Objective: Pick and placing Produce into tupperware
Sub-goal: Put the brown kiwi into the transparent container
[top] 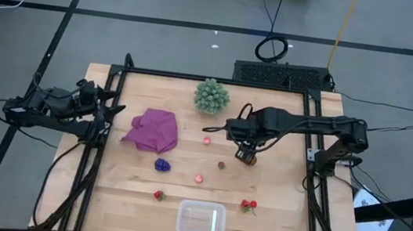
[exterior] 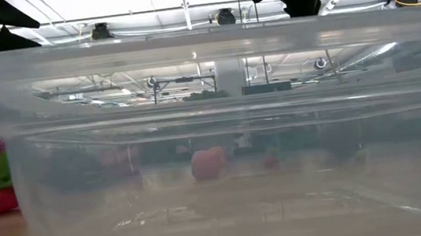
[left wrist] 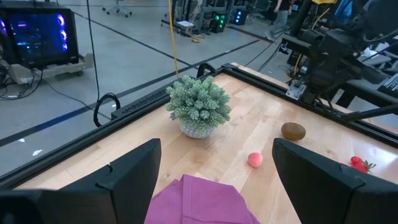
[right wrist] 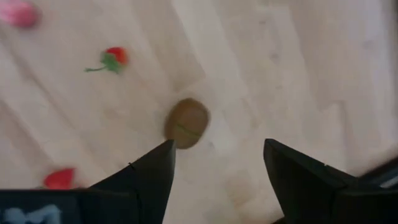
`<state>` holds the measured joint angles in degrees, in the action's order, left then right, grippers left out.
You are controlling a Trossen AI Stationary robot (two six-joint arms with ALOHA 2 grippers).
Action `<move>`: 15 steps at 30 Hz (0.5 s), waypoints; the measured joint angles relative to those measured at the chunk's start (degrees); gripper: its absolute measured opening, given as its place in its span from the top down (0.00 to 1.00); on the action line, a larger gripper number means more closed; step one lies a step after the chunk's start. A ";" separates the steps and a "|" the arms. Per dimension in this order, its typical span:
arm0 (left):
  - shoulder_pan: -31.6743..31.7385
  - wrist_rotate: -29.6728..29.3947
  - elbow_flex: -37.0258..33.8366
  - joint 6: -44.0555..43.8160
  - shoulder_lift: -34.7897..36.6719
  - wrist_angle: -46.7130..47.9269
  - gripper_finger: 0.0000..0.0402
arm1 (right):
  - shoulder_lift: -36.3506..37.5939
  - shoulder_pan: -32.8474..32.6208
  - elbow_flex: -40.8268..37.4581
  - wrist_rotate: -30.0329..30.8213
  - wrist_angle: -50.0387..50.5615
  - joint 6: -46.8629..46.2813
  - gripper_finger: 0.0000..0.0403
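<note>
1. Right gripper (top: 246,157) is hovering over the table's middle, right of centre, fingers apart and holding nothing.
2. Kiwi (right wrist: 186,123) is lying on the bare wood just beside the right gripper, between it and the near edge; it is free of the fingers.
3. Tub (top: 201,218) is sitting at the near edge, about midway along, empty as far as the high view shows.
4. Red berries are lying left (top: 158,195) and right (top: 248,206) of the tub; pink ones (top: 199,178) further in.
5. Grapes (top: 162,164) are resting just beside the cloth (top: 153,129), left of centre.
6. Left gripper (top: 116,109) is waiting at the left edge, fingers wide apart.
7. Green potted plant is sitting at the far edge.
</note>
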<state>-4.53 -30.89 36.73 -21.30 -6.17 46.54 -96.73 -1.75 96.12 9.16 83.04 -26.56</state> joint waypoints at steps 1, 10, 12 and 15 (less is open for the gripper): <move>-0.01 0.00 0.00 0.02 0.00 0.00 0.22 | -0.02 -0.08 0.00 -0.54 -0.22 -0.19 0.40; 0.01 1.48 0.00 0.02 0.00 0.00 0.22 | -0.04 -0.23 0.00 -0.36 -3.84 -0.27 0.42; 0.00 1.69 0.00 0.02 0.00 0.00 0.22 | -0.04 -0.25 0.00 -0.36 -5.75 1.00 0.42; -0.01 2.45 0.00 0.02 0.00 0.00 0.22 | -0.04 -0.25 0.00 -0.41 -9.48 1.98 0.42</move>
<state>-4.54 -28.44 36.73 -21.28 -6.17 46.54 -96.77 -2.00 96.12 8.75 73.56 -24.58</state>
